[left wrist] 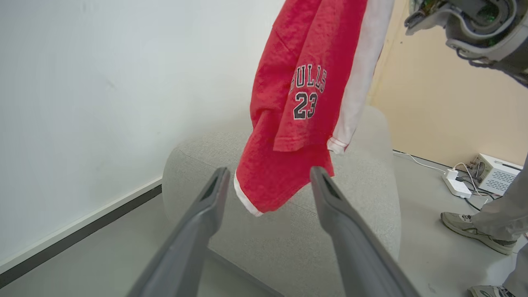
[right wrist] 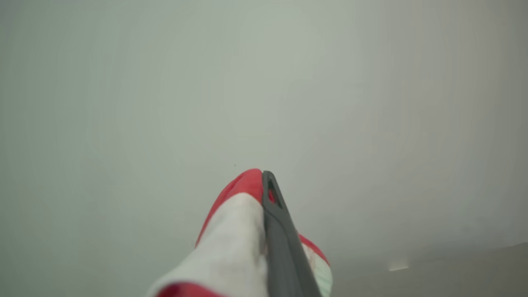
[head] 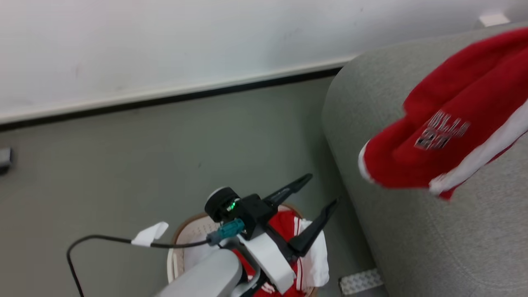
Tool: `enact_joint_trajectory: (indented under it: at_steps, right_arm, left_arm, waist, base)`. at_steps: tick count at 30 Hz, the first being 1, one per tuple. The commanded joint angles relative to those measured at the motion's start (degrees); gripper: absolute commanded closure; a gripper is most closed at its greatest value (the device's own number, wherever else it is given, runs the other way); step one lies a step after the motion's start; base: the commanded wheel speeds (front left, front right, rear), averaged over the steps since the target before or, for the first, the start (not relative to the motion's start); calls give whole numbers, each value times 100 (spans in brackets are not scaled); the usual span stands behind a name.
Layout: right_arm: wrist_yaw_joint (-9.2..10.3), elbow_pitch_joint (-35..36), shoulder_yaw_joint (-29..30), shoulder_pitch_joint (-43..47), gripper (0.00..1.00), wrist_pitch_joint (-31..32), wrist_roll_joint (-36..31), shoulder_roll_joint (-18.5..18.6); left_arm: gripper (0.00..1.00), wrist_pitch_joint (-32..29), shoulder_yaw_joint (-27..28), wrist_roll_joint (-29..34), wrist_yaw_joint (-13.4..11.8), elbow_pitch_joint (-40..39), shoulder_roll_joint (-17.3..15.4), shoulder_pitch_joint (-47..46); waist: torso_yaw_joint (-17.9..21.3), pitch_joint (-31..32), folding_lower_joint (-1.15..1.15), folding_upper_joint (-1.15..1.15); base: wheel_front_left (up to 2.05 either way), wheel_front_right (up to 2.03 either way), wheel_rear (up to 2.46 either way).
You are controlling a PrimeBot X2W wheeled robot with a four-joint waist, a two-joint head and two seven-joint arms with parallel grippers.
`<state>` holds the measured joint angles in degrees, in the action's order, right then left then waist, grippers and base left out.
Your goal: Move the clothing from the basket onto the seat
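The right gripper (right wrist: 264, 181) has its jaws closed on a fold of red and white cloth. This is 1 red garment (left wrist: 297, 103) from the clothing, printed "BULLS 23" and edged with a white side stripe. It hangs by that pinched fold above the seat (head: 412, 231), on the right of the scene. Whether its lowest hem touches the grey fabric cannot be told.

The left gripper (head: 322, 189) hovers above the basket (head: 181, 231) with its jaws spread wide and nothing between them. The basket stands on the floor (head: 144, 165) at the near edge, just beside the seat's left side. More red and white clothing (head: 284, 225) lies inside it, with a white part draped over the rim on the seat side.

A dark cable (head: 82, 241) with a white tag runs to the left arm. To the right of the seat, a person's shoes (left wrist: 470, 229) and grey trouser leg stand near a white power strip (left wrist: 456, 185).
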<state>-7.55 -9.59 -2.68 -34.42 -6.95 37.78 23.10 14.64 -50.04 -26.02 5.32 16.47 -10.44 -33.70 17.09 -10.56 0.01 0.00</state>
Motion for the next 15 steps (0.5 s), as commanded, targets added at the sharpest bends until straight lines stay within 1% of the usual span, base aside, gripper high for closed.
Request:
enact_joint_trajectory:
  at_steps: [1, 5, 8, 11, 15]
  right_arm:
    - [12, -27, 81, -160, 100, 40, 25, 70]
    - [12, -102, 582, -869, 100, 259, 70, 437]
    - [12, -335, 916, -1328, 100, 485, 38, 713]
    - [12, -703, 1245, -1725, 100, 641, -29, 960]
    - [12, -1286, 1519, -2098, 100, 725, -232, 1203]
  left_arm:
    - [0, -20, 24, 46, 17, -31, -86, -81]
    - [0, -84, 49, 88, 58, -171, -254, -296]
    - [0, -129, 73, 108, 72, -300, -372, -435]
    - [0, -169, 89, 118, 88, -426, -463, -564]
    - [0, -186, 98, 129, 103, -540, -557, -716]
  waist:
    - [-205, -438, -1, 0]
    - [-391, -948, -1, 0]
    - [-522, -1301, -1, 0]
    - [-657, -1613, -1, 0]
    - [-823, -1941, -1, 0]
  base:
    - [0, 0, 0]
    - [0, 0, 0]
    - [0, 0, 0]
    - [0, 0, 0]
    - [0, 0, 0]
